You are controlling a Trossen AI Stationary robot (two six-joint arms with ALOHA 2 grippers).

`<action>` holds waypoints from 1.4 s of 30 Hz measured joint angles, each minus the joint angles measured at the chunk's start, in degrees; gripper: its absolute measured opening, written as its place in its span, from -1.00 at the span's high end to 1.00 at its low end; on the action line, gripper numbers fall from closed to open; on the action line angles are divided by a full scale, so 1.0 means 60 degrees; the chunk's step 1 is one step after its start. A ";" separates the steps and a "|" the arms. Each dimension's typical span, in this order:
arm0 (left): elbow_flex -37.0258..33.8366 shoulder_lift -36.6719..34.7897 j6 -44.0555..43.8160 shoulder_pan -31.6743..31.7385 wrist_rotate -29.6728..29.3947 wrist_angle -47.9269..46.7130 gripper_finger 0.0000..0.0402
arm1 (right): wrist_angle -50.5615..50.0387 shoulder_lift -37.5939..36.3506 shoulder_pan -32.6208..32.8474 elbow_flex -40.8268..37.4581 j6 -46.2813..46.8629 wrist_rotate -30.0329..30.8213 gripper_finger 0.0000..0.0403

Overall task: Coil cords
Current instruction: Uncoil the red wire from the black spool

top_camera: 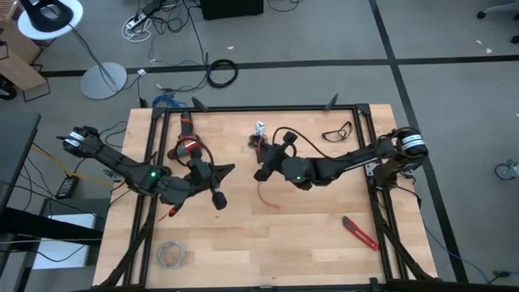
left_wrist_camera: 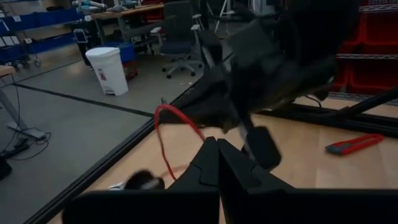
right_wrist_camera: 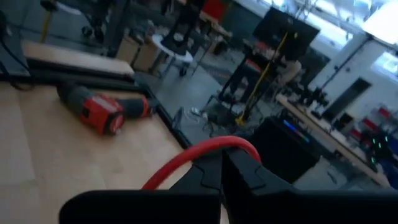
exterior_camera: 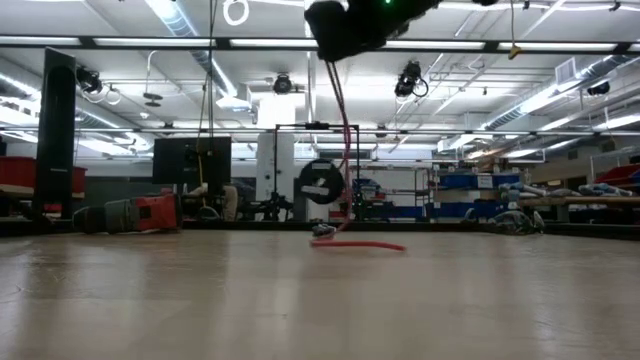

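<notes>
The cord [exterior_camera: 346,150] is a thin red wire. It hangs from my right gripper [top_camera: 258,173], which is shut on it above the middle of the table, and its lower end [top_camera: 269,199] lies on the wood. Just to the left, my left gripper [top_camera: 233,169] is shut, with its tips [left_wrist_camera: 217,144] pointing at the right gripper. In the left wrist view a red loop of the cord [left_wrist_camera: 163,127] arches ahead of those tips. My right gripper pinches the cord between its two fingers at a bend [right_wrist_camera: 239,144], which arches out over the fingertips. The fingers lie about level, well above the table. The cord hangs slack below them, with its free end [exterior_camera: 375,244] on the table. My left gripper's tips stand a clear gap to the left of the loop [left_wrist_camera: 200,135]; they do not touch it.
A red drill [top_camera: 188,148] lies at the far left, a red-handled cutter [top_camera: 359,234] at the near right, and a pale wire coil [top_camera: 170,255] at the near left. A pair of black-framed glasses lies at the far right. Black frame rails [top_camera: 259,108] edge the table.
</notes>
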 joint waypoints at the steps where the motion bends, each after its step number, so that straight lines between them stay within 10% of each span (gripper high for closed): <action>1: 0.0000 0.0001 0.0000 0.0000 0.0000 -0.0069 1.00 | 0.0151 -0.0063 0.0050 0.0000 -0.0244 -0.0032 1.00; 29: -0.0111 0.2087 -0.3013 0.1221 0.0674 -0.3271 1.00 | 0.1804 -0.2766 0.1354 0.0000 -0.3817 -0.0652 1.00; 36: -0.1491 0.2178 -0.2564 0.1282 0.0843 -0.0047 1.00 | 0.1782 -0.3272 0.1420 0.0000 -0.3919 -0.0671 1.00; 42: -0.3127 0.2175 0.0743 0.1282 0.2555 0.6562 0.96 | 0.1782 -0.3372 0.1423 0.0000 -0.4059 -0.0847 1.00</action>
